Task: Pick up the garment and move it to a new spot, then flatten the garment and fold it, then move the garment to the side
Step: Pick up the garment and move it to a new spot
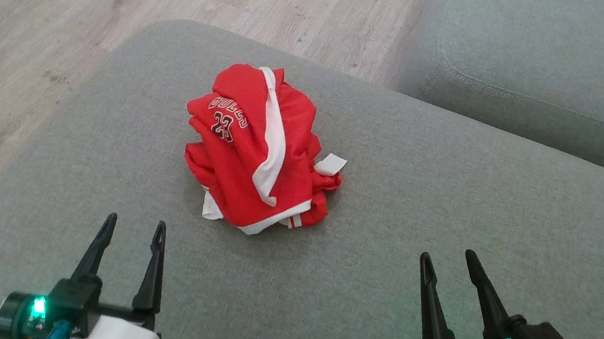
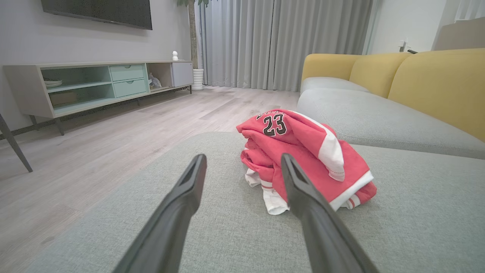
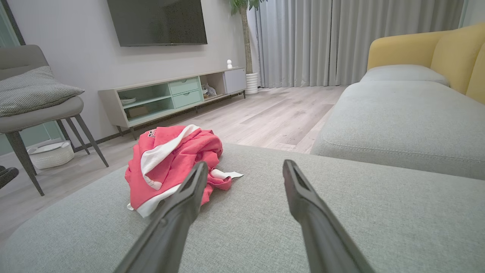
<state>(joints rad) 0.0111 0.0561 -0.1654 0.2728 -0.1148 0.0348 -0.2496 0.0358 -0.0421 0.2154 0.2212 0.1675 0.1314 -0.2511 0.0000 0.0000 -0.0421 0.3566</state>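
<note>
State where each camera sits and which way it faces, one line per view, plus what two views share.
Head view: on the head, looking forward and down at the red jersey on the grey cushion; open left gripper lower left, open right gripper lower right.
Left wrist view: on the left wrist, looking along its own fingers at the jersey.
Right wrist view: on the right wrist, along its own fingers; jersey ahead-left.
Shared: both wrist views face the TV cabinet and curtains.

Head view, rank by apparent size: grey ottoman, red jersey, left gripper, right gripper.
1. grey ottoman
2. red jersey
3. left gripper and right gripper: they look about alike, both with open jaws, so not ranked.
</note>
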